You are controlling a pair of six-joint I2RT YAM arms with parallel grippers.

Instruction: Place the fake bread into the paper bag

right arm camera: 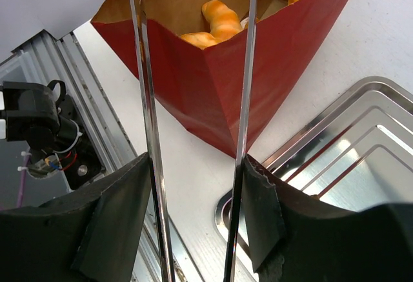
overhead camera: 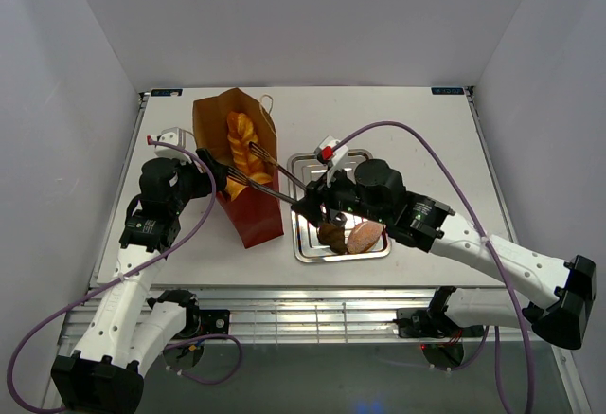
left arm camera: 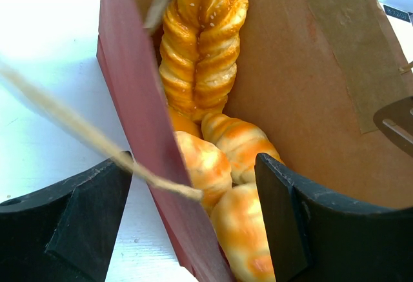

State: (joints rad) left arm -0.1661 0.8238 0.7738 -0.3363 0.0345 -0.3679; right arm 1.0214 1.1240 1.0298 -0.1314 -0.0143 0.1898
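The red paper bag [overhead camera: 248,187] leans open on the table, and a braided loaf [left arm camera: 200,43] and croissants [left arm camera: 235,140] of fake bread lie inside. My left gripper [left arm camera: 193,224] is open, straddling the bag's near wall [left arm camera: 139,120] with one finger outside and one inside. My right gripper [right arm camera: 197,204] is partly open, holding metal tongs [right arm camera: 145,101], whose two arms spread toward the bag's mouth [right arm camera: 219,82] with nothing showing between them. A dark brown pastry [overhead camera: 331,236] and a pinkish one [overhead camera: 365,236] lie on the tray beneath the right arm.
The silver tray [overhead camera: 308,163] stands just right of the bag, its rim [right arm camera: 322,146] close to the bag's bottom corner. A cord handle [left arm camera: 64,117] hangs across the left gripper's view. White walls enclose the table on three sides.
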